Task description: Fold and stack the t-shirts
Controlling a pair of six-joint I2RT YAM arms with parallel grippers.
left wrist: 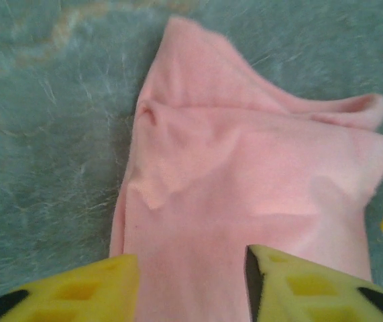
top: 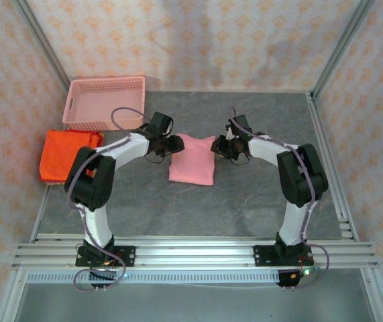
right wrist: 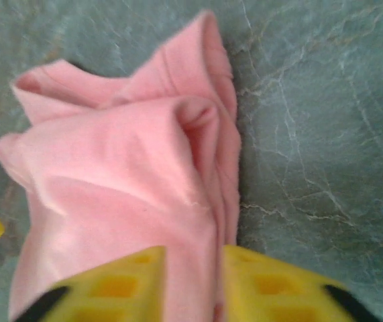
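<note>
Far left on the grey table [top: 245,201] I see the orange-red t-shirts [top: 64,155] lying folded in a flat pile, with the pink mesh basket [top: 107,80] just beyond them on the far side, and the left arm's elbow right by the pile. Moving right, my left gripper [top: 171,144] sits at the far left corner of the pink t-shirt [top: 192,164], which lies folded into a narrow rectangle at mid-table, between the two arms. On the left wrist camera its yellow fingers [left wrist: 104,288] stand wide apart, and the pink cloth runs flat through the gap between them and spreads away from the tips, its collar end bunched at the far right. Further right, my right gripper [top: 219,146] sits at the shirt's far right corner, facing the left one across the cloth. On the right wrist camera its fingers [right wrist: 265,288] stand closer together, with a thick fold of the shirt's edge filling the gap; I cannot tell whether they squeeze it or merely straddle it.
</note>
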